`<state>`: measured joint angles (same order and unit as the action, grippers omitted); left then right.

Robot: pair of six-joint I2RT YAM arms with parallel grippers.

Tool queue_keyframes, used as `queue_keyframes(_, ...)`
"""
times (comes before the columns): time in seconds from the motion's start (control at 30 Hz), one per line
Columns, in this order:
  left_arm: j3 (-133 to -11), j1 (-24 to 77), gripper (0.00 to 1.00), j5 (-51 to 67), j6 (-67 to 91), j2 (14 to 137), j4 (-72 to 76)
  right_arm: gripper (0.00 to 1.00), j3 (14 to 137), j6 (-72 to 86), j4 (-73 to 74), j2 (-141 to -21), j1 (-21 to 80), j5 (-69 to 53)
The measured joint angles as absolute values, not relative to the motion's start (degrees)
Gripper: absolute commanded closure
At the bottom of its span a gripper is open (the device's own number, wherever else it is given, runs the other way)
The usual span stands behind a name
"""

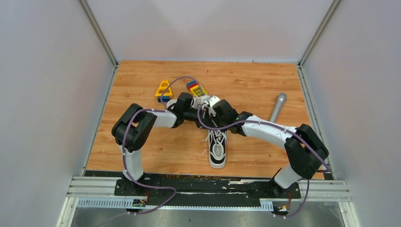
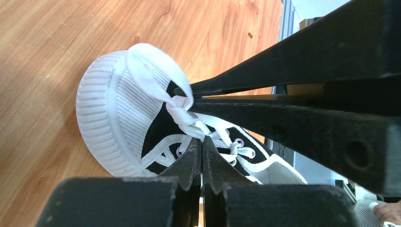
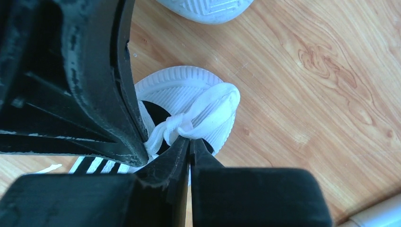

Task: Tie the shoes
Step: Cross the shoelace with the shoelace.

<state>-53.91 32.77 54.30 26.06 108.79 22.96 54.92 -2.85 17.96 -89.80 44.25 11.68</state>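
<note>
One black sneaker [image 1: 217, 150] with a white sole lies mid-table, its opening toward the near edge. Both grippers meet over its laces. My left gripper [image 1: 202, 113] [image 2: 202, 140] is shut on the white lace at the knot. My right gripper [image 1: 213, 116] [image 3: 190, 140] is shut on the lace beside a flat loop [image 3: 218, 106]. The loop [image 2: 151, 75] lies over the ribbed white toe cap [image 2: 101, 118]. The second shoe [image 1: 215, 100] is mostly hidden behind the grippers; its white underside [image 3: 203, 7] shows just beyond the toe.
Colourful toy blocks [image 1: 163, 89] [image 1: 196, 88] sit just beyond the left gripper. A grey metal cylinder [image 1: 278, 108] lies at the right. Grey walls enclose the wooden table [image 1: 142, 151] on three sides.
</note>
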Motion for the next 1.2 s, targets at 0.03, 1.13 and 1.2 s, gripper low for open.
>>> queue_keyframes(0.03,-53.91,32.86,1.0,54.28,26.3,109.03,23.16,0.93,55.48,-2.2,18.94,-89.8,44.23,11.7)
queue_keyframes(1.13,-53.93,33.26,1.0,54.08,29.3,111.81,25.61,0.51,60.16,-0.49,32.01,-89.17,37.67,-5.48)
queue_keyframes(1.2,-53.93,33.26,1.0,54.08,29.3,111.83,25.61,0.51,60.45,-1.34,32.71,-88.36,36.49,-7.75)
